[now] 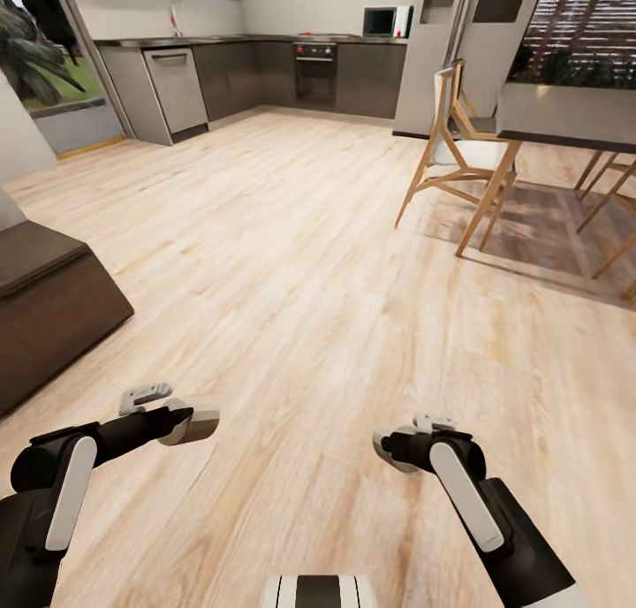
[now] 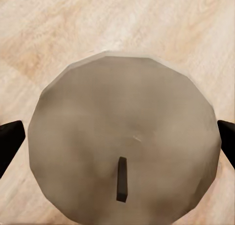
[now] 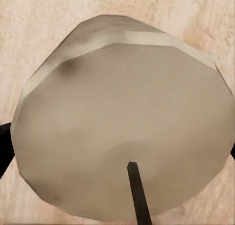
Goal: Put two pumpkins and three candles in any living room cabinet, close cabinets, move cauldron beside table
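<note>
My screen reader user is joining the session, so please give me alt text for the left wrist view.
A stubby pale cream candle with a short dark wick sits between the left gripper's two dark fingertips, seen end-on. Light wood floor lies behind it.

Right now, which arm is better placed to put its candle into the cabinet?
Left, probably: the left gripper holds a candle on the dark-brown cabinet's side; the right gripper is farther.
</note>
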`<state>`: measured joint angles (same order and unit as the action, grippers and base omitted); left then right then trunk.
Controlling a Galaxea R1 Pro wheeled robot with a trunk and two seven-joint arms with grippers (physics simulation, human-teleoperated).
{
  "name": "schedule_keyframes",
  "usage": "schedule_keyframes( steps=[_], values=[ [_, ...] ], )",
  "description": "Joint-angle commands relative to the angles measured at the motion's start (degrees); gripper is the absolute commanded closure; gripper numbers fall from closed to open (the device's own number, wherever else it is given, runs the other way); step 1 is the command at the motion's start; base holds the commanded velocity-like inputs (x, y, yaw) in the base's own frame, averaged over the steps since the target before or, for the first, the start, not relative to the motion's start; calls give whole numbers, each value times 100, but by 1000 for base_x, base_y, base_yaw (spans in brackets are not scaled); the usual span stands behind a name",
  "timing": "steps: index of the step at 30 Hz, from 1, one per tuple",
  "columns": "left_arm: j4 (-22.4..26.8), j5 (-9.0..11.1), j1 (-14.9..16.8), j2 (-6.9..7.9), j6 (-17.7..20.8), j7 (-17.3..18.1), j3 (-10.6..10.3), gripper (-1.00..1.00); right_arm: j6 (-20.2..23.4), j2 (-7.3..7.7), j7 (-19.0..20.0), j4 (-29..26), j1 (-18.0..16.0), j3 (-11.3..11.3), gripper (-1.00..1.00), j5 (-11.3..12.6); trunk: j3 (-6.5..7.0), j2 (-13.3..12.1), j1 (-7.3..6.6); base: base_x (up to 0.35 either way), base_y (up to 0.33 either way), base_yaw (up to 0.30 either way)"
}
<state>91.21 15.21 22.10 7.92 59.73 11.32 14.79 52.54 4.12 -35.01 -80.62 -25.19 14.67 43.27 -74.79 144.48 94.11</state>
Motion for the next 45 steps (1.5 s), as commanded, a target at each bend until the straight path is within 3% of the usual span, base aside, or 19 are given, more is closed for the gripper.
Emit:
schedule_keyframes(
  steps=[1, 14, 24, 45],
  values=[
    [2, -11, 5, -2, 27, 55, 7, 100, 10, 1, -66, -7, -3, 67, 100, 42, 17, 0, -4, 0, 0, 281],
    [-11, -59, 5, -1, 27, 46, -2, 100, 10, -16, -68, -7, -3, 218, 100, 41, 278, -17, -37, -35, 1, 281],
    [-8, -53, 5, -1, 27, 46, -2, 100, 35, -145, -79, 0, -3, 229, 100, 13, 480, -30, -63, -72, 10, 281],
    [-10, -53, 5, -1, 27, 47, -2, 100, 7, -155, -68, -4, -3, 358, 100, -10, 907, -59, -117, -1, 0, 253]
  ],
)
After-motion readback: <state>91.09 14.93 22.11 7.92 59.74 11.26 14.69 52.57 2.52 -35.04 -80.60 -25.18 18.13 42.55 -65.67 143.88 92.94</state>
